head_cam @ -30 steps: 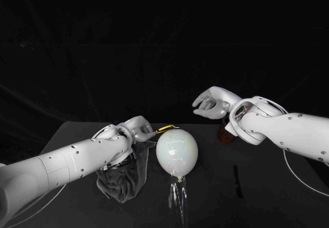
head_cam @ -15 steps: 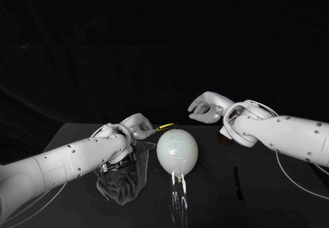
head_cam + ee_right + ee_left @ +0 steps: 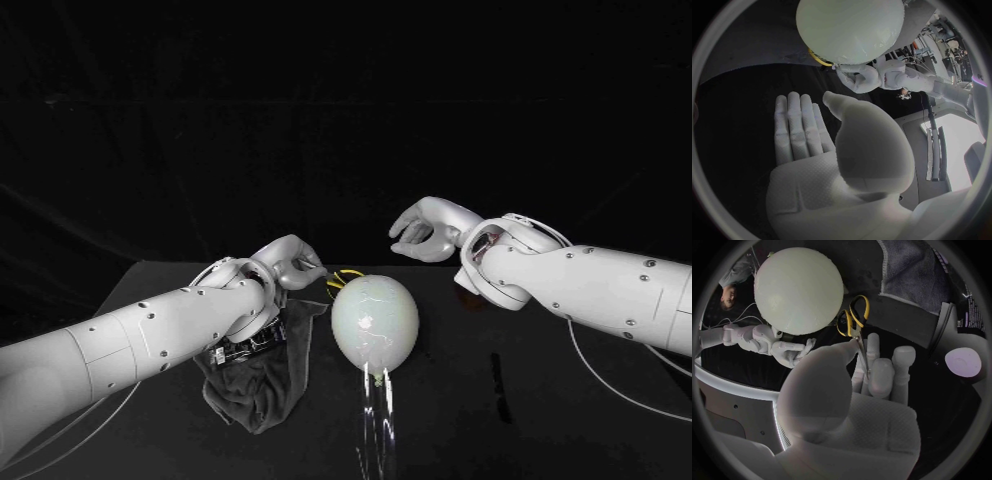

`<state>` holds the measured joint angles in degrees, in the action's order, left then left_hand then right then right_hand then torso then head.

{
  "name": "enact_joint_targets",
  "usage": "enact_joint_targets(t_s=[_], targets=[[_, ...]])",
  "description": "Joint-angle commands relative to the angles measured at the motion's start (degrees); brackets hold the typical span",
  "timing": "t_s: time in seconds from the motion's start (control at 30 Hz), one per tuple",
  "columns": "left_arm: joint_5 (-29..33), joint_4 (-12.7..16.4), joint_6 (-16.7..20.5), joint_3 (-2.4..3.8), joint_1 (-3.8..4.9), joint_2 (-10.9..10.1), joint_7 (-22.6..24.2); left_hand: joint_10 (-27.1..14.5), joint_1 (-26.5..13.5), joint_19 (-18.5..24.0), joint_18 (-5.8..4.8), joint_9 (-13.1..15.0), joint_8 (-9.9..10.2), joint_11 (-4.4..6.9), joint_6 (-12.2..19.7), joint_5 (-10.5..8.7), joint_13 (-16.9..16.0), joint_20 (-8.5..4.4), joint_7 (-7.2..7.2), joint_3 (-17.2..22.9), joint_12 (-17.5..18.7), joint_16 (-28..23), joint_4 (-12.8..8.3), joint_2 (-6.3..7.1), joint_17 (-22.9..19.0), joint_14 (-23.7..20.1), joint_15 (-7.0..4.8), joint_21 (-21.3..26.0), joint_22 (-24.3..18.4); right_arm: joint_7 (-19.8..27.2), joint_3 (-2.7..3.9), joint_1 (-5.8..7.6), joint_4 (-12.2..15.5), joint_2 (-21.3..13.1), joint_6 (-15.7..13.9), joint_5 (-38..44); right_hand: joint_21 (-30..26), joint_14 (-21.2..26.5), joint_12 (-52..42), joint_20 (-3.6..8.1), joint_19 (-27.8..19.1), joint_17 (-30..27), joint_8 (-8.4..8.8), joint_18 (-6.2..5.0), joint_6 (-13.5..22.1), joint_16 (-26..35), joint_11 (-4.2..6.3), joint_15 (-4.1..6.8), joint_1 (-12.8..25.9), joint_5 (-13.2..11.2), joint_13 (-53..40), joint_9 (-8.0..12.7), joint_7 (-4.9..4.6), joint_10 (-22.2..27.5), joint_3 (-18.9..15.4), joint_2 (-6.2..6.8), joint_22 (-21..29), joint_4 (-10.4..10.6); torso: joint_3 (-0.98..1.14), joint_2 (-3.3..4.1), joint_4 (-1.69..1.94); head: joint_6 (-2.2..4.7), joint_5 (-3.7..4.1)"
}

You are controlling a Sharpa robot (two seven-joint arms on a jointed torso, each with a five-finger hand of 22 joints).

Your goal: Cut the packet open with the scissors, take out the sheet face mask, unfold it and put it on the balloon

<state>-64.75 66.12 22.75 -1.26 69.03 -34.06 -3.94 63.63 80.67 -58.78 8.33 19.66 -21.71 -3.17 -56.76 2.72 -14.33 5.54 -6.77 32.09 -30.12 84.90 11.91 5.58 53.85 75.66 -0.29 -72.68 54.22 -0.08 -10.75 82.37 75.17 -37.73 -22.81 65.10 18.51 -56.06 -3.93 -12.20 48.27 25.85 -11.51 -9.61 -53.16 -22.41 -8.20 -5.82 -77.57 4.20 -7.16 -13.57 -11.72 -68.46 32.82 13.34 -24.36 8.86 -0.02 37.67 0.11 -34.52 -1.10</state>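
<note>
Head view: the right hand (image 3: 423, 228) is drifting in toward the balloon (image 3: 374, 320), hanging above the table (image 3: 577, 410) beyond the balloon's far end. It is carrying nothing. A second ago it was hanging further out to its own side. The left hand (image 3: 289, 260) is sitting slightly higher and further back than before. The scissors (image 3: 346, 279) are now showing their yellow loops against the balloon's far end, where earlier only a yellow streak was showing at the fingers. The balloon is lying where it was, just beside a grey cloth (image 3: 267, 385).

Left wrist view: the scissors (image 3: 856, 320) are lying with their handles beside the balloon (image 3: 798, 290) and their blades running back between the left hand's (image 3: 861, 390) thumb and fingers. It is pinching them, not only lying alongside. A dark printed flat thing, likely the packet (image 3: 957, 310), is lying at the edge of the cloth (image 3: 920, 270), apart from the scissors.

Right wrist view: the right hand (image 3: 817, 145) is empty, fingers stretching out side by side and thumb standing off, facing the balloon (image 3: 851, 30).

Judgement: no mask is showing, so the cutting is probably still ahead, and the right hand seems to be coming in to help.
</note>
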Motion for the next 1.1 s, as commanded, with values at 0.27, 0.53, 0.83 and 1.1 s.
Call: enact_joint_targets(t_s=[0.27,0.53,0.83,1.1], targets=[[0.99,0.06,0.16,0.10,0.19,-0.12,0.46,0.64,-0.23,-0.31,-0.05,2.22,-0.30,0.31,0.12,-0.03,0.13,0.04,-0.01,8.38,0.41,0.04,-8.85,-0.04,0.04,0.15,-0.21,-0.18,0.04,1.02,0.01,-0.11,-0.20,0.32,0.93,0.04,-0.62,-0.28,0.14,-0.55,0.07,-0.29,-0.37,-0.70,0.56,0.85,0.06,-0.34,-0.27,-0.03,0.46,0.06,-0.14,0.45,0.33,0.31,0.36,-0.05,-0.07,0.07,0.00,0.03,0.04],[1.26,0.23,0.62,0.11,0.21,-0.37,0.80,0.70,-0.21,-0.38,-0.07,2.25,-0.33,0.30,0.12,-0.03,0.18,0.03,-0.01,8.36,0.44,0.05,-8.89,-0.04,0.08,0.18,-0.21,-0.21,0.10,1.19,0.01,-0.20,-0.38,0.80,1.00,-0.03,-0.80,-0.35,0.10,-0.59,0.13,-0.40,-0.45,-0.72,0.53,1.17,0.06,-0.36,-0.35,-0.01,0.65,0.04,-0.14,0.39,0.41,0.17,0.50,-0.12,-0.02,0.03,0.01,0.03,0.03],[3.24,0.87,0.42,0.15,1.53,-1.40,1.80,1.05,-0.15,-0.96,-0.20,2.43,-0.46,0.30,0.03,-0.03,0.41,-0.01,-0.02,8.19,0.59,0.10,-9.06,-0.01,0.39,0.38,-0.22,-0.51,0.69,1.39,0.01,-0.33,-0.55,1.11,0.80,-0.09,-0.90,-0.41,0.08,-0.60,0.17,-0.46,-0.48,-0.73,0.52,1.33,0.06,-0.37,-0.39,0.00,0.75,0.04,-0.15,0.37,0.46,0.11,0.57,-0.16,0.00,-0.03,0.03,0.07,-0.09],[4.99,2.09,-0.69,0.13,3.69,-3.12,1.49,1.37,-0.18,-1.37,-0.30,2.59,-0.59,0.32,-0.07,-0.03,0.61,-0.04,-0.01,8.00,0.71,0.17,-9.12,-0.02,0.68,0.57,-0.24,-0.72,1.10,1.47,0.01,-0.49,-0.70,1.14,0.70,-0.12,-1.01,-0.49,0.05,-0.62,0.24,-0.53,-0.53,-0.74,0.50,1.53,0.06,-0.37,-0.44,0.04,0.88,0.03,-0.17,0.31,0.52,0.01,0.66,-0.21,0.05,-0.13,0.09,0.11,-0.25]])
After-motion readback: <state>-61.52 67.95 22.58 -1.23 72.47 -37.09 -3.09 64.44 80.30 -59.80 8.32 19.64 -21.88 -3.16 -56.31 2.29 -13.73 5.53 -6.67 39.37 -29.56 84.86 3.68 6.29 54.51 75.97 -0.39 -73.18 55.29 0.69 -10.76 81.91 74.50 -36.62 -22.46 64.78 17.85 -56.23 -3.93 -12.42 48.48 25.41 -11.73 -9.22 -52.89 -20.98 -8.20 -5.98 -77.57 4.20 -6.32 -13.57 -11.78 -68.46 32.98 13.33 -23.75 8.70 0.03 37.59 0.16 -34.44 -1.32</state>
